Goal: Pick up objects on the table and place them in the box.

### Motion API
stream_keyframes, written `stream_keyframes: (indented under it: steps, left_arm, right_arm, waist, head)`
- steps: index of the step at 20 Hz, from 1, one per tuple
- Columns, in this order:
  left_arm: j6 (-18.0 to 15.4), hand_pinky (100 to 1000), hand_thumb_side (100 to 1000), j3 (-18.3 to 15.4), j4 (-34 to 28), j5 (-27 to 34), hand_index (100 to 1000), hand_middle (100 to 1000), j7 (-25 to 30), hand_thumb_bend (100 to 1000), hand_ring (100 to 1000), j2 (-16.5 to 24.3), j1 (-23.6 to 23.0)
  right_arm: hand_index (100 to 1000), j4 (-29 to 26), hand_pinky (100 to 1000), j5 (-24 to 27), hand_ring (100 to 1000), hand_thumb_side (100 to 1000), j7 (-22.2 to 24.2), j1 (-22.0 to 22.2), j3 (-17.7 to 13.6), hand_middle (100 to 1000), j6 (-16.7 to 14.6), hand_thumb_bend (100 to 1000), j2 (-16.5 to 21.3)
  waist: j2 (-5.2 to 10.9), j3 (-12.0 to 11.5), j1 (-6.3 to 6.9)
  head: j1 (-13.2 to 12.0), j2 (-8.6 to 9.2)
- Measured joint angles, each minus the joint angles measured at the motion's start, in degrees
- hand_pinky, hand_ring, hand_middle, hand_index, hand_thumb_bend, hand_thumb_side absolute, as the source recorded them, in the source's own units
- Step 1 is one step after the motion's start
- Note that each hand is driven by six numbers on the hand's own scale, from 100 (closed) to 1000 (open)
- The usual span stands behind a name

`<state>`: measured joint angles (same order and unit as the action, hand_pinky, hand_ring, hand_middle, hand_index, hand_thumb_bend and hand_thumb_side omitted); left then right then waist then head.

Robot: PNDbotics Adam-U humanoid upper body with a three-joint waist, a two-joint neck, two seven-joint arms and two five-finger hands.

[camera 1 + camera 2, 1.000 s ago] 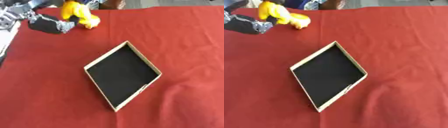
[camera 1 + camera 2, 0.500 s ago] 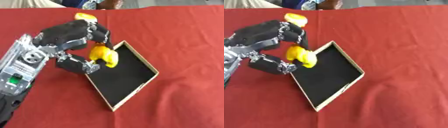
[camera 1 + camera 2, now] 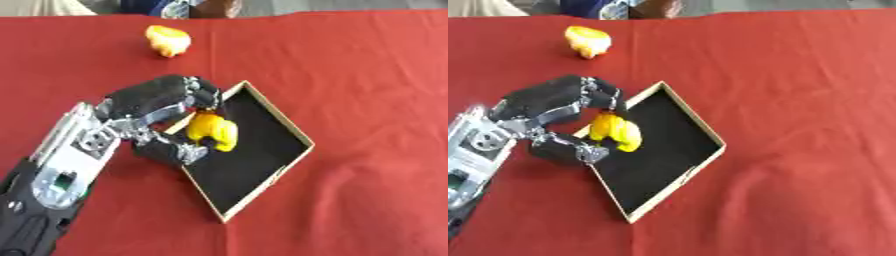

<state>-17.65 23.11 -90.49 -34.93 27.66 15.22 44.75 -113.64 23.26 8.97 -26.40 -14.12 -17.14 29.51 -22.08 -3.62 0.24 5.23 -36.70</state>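
Left hand (image 3: 157, 117): I had its fingers curled round the yellow toy (image 3: 213, 132), at the near-left rim of the box (image 3: 293, 160).
Second toy (image 3: 167, 40): lay on the surface, well beyond the hand.
Right hand: nowhere in view.
Risk: letting go there, I judged the toy could clip the rim and roll out.

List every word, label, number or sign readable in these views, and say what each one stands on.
None can be read.
The box, the red cloth and both yellow objects, the one held in the left hand over the box's edge and the one lying farther back, show no lettering.
A small green patch on the left forearm is too blurred to tell whether it carries text.
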Motion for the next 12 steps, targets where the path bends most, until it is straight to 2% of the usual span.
stream_keyframes:
  steps: [2,3,4,5,8,12]
  left_arm:
    - [0.01,803,173,0.22,1.14,-1.98,833,729,-0.09,100,629,-0.67,-0.37]
    - [-0.14,888,262,0.37,1.55,-2.89,887,804,-0.09,100,747,-0.91,-0.51]
    - [-0.42,945,351,0.49,1.83,-3.70,918,858,0.12,127,814,-1.13,-0.57]
    - [-0.82,980,395,0.68,1.95,-4.55,935,885,0.53,167,847,-1.19,-0.62]
    - [-2.22,1000,521,0.72,1.99,-6.88,962,942,1.98,324,943,-1.19,-0.67]
    - [-3.43,1000,597,0.60,1.91,-9.80,975,967,2.40,395,980,-1.19,-0.83]
  right_arm:
    - [847,0.00,907,-0.04,802,524,0.04,0.15,-0.01,774,0.05,100,-0.02]
    - [847,0.00,907,-0.06,802,524,0.06,0.23,-0.02,774,0.08,100,-0.03]
    - [847,0.00,906,-0.07,801,524,0.08,0.24,-0.02,774,0.11,100,-0.04]
    - [846,0.00,906,-0.11,801,524,0.12,0.24,-0.03,774,0.15,100,-0.04]
    - [846,0.00,906,-0.21,801,524,0.19,0.27,-0.16,775,0.31,100,-0.07]
    - [846,0.00,906,-0.22,801,524,0.15,0.28,-0.28,775,0.56,100,-0.33]
  waist:
    - [-0.05,0.00,0.00]
    - [-0.08,0.00,0.00]
    - [-0.09,0.00,0.00]
    - [-0.09,0.00,0.00]
    - [-0.09,-0.03,0.03]
    - [-0.09,-0.13,0.05]
  head:
    - [0.00,0.00]
    - [0.00,0.00]
    - [0.00,0.00]
    - [0.00,0.00]
    - [0.01,0.00]
    - [0.14,0.00]
